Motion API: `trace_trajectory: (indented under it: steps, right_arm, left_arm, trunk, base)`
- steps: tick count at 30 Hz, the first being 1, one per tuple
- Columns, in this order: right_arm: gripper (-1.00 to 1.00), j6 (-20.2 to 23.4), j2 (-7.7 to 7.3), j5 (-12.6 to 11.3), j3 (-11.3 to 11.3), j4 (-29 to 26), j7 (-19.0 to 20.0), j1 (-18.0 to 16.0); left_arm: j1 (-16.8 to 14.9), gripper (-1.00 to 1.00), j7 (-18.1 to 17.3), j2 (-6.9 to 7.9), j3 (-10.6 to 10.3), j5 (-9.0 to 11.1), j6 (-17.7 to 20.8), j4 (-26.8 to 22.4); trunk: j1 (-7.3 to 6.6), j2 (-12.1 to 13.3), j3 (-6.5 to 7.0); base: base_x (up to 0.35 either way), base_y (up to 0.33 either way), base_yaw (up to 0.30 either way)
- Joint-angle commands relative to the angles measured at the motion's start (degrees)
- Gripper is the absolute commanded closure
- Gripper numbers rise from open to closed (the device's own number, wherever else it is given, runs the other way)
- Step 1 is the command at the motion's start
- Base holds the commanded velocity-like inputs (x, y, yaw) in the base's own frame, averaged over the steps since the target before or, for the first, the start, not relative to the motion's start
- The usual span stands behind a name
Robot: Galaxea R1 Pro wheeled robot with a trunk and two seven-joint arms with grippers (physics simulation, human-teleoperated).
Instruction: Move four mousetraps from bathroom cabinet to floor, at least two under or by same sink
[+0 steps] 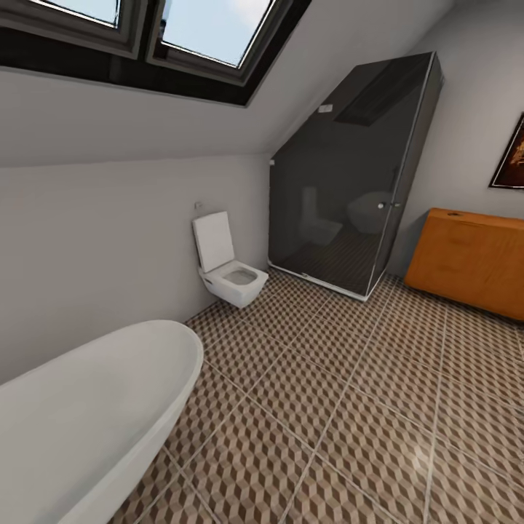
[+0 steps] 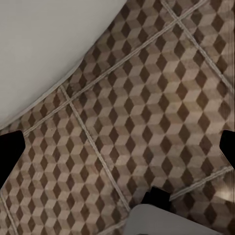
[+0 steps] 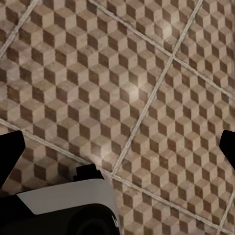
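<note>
The long orange-brown wooden cabinet [image 1: 473, 262] stands against the far right wall, across the room from me. The bathroom floor [image 1: 349, 407] of cube-pattern tiles spreads between us. A mousetrap shows as a small dark flat thing on top of the cabinet; the sink is out of view. In the left wrist view my left gripper [image 2: 117, 149] is open over bare floor [image 2: 147, 107], its dark fingertips [image 2: 10, 152] far apart with nothing between them. My right gripper [image 3: 117, 149] is likewise open above the tiles [image 3: 122, 83], with its fingertips [image 3: 10, 149] at the picture's edges.
A white oval bathtub [image 1: 87, 407] fills the near left; its rim [image 2: 44, 44] lies close to the left gripper. A wall-hung toilet [image 1: 225, 266] and a dark glass shower cubicle [image 1: 349, 175] stand at the back. A framed picture [image 1: 511, 156] hangs above the cabinet.
</note>
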Motion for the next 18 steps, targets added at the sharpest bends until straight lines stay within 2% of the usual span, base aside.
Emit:
trace_trajectory:
  steps: [1, 18]
  right_arm:
    - [-1.00, -0.47, 0.03, -0.63, 0.42, 0.26, 0.02, -0.12]
    - [-1.00, -0.47, -0.12, -0.66, 0.42, 0.26, 0.09, -0.12]
  left_arm:
    - [-0.09, -1.00, 0.27, -0.03, -0.51, 0.48, -0.41, -0.45]
    - [-0.09, -1.00, -0.04, 0.36, -0.54, 0.42, -0.43, -0.65]
  trunk:
    - [0.01, -0.05, -0.01]
    - [0.01, -0.05, 0.93]
  base:
    - [0.000, 0.000, -0.248]
    - [0.000, 0.000, -0.256]
